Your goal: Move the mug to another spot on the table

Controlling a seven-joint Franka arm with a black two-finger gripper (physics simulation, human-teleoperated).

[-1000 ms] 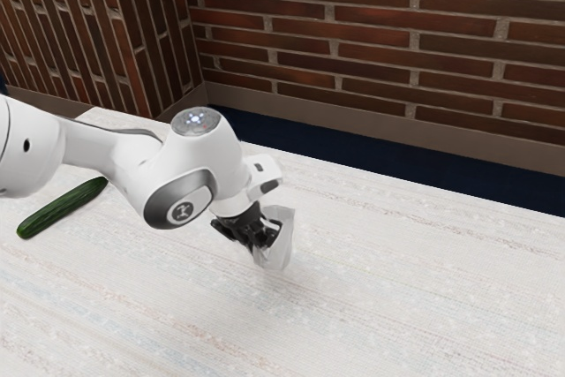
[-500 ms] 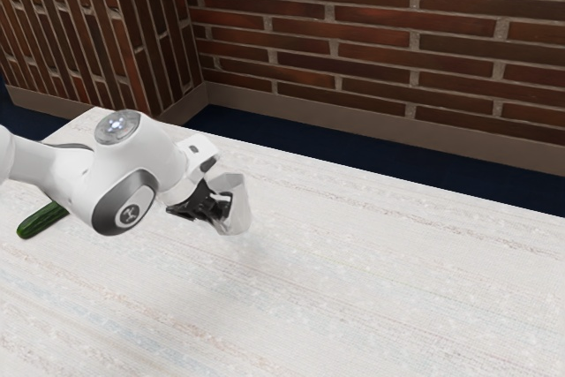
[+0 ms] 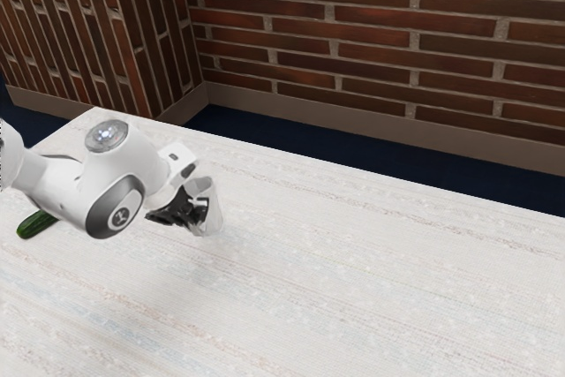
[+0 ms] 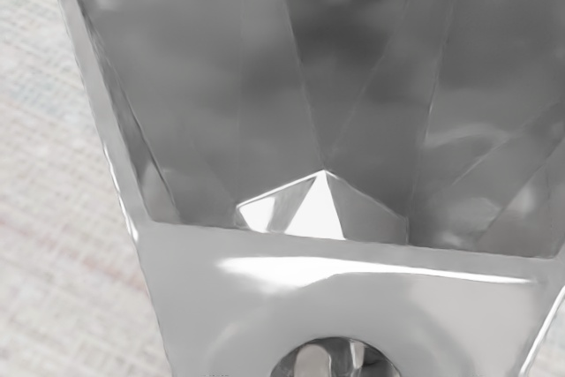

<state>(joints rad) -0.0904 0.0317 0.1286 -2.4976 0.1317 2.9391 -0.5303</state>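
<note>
The mug [image 3: 207, 209] sits tilted between the tips of the tool [image 3: 187, 210], whose black fingers pinch it from both sides. Whether it clears the table [image 3: 371, 280] I cannot tell. Since half a second ago, tool and mug have travelled together toward the exterior view's left, and the arm [image 3: 97, 178] now covers more of the cucumber [image 3: 33, 225] behind it. The wrist view adds the mug's [image 4: 353, 112] faceted grey inside, with table [image 4: 44, 174] weave beside it.

Mug [image 4: 309, 112] cut by edges — cucumber [image 3: 33, 225] half-hidden
</note>
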